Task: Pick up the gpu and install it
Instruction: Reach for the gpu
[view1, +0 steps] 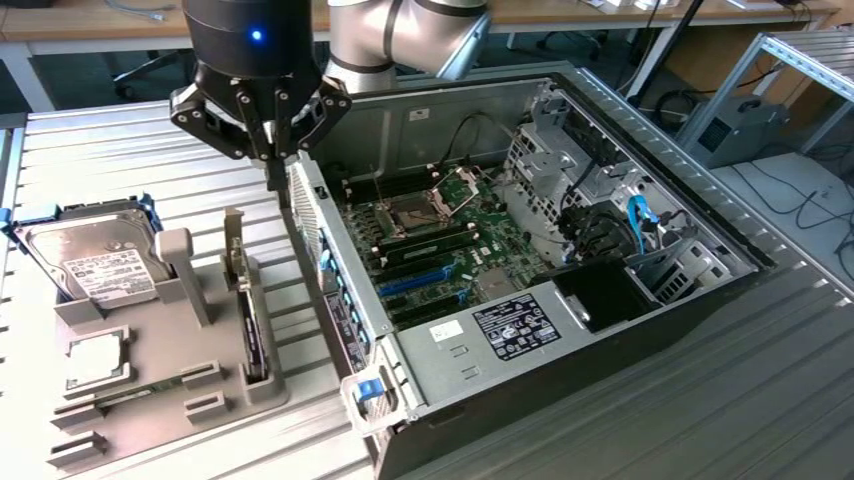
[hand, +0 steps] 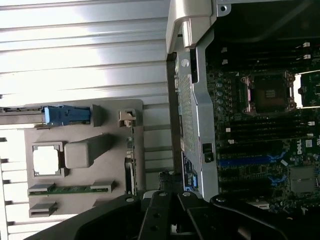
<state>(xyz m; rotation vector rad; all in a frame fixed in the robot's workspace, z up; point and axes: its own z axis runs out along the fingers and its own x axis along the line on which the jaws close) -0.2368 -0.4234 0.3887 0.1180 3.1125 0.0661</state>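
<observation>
Hovering above the ribbed metal table (view1: 120, 160), the gripper (view1: 276, 172) points straight down. Fingers are pressed together, nothing between them. The tips sit right at the rear upper corner of the open PC case (view1: 314, 215), between the case and the grey parts tray (view1: 160, 345).

The gpu (view1: 248, 320) is not picked up. It stands on edge in a slot along the tray side nearest the case, with its silver bracket at the end closer to the gripper. It is apart from the gripper and below it. In the wrist view the gpu (hand: 129, 167) shows as a thin dark strip on the tray (hand: 110, 130) edge, just beside the case's rear panel.

Other tray contents:
- hard drive (view1: 100, 265) with a white label, in a blue caddy, on the far side of the tray from the case
- memory stick (hand: 70, 189) lying flat in its own pocket
- pale square part (hand: 46, 160) in a recess, probably a CPU, hard to confirm

The case lies on its side, lid off. The motherboard (view1: 454, 250) is exposed, the CPU socket (view1: 407, 212) is bare, and the blue expansion slots (view1: 414, 280) have no card in them.
</observation>
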